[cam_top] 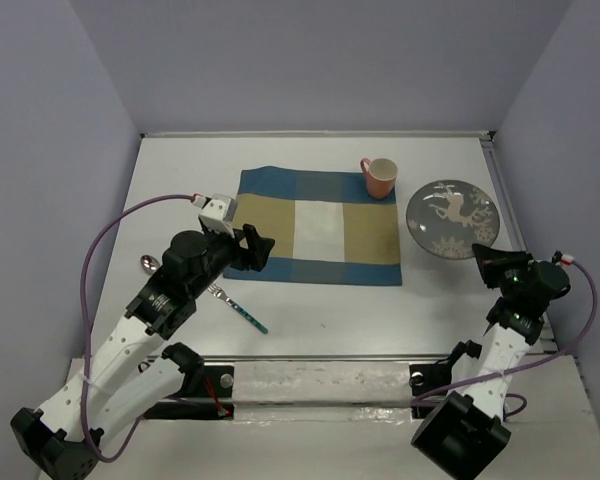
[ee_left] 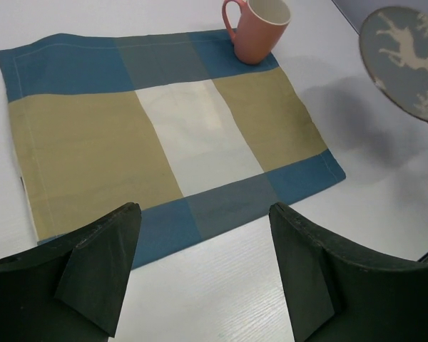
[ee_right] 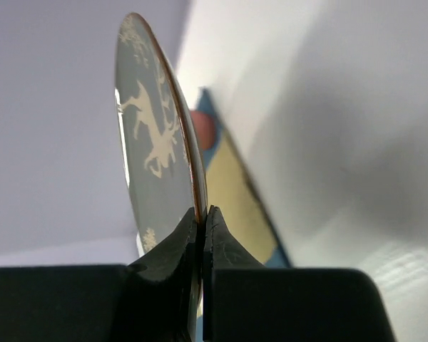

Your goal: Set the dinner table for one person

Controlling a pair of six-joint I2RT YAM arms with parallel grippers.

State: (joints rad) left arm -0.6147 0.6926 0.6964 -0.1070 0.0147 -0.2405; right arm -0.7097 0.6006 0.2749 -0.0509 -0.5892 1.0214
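Nearest the lens, you see the metal rail (cam_top: 320, 357) along the near edge of the bench (cam_top: 330, 310), with the left arm (cam_top: 140, 330) and right arm (cam_top: 505, 340) rising from it. The bench is the white top that fills the scene and carries everything else.

Far left, a spoon (cam_top: 148, 264) lies on the bench, its handle hidden under the left arm. Just right of it lies a teal-handled utensil (cam_top: 235, 308), its head partly covered by the same arm.

Your left hand (cam_top: 260, 245) hangs over the near left corner of the checked placemat (cam_top: 315, 225). Its fingers (ee_left: 107, 263) are spread wide, with nothing between them.

The placemat lies flat at mid-bench. A salmon mug (cam_top: 379, 177) stands upright on its far right corner, handle to the left.

Right of the placemat and apart from it is the grey deer-patterned plate (cam_top: 452, 218). Your right hand (cam_top: 483, 258) pinches its near rim, fingers pressed together on the edge. The wrist view shows the plate tilted, and its shadow falls on the bench beside it.
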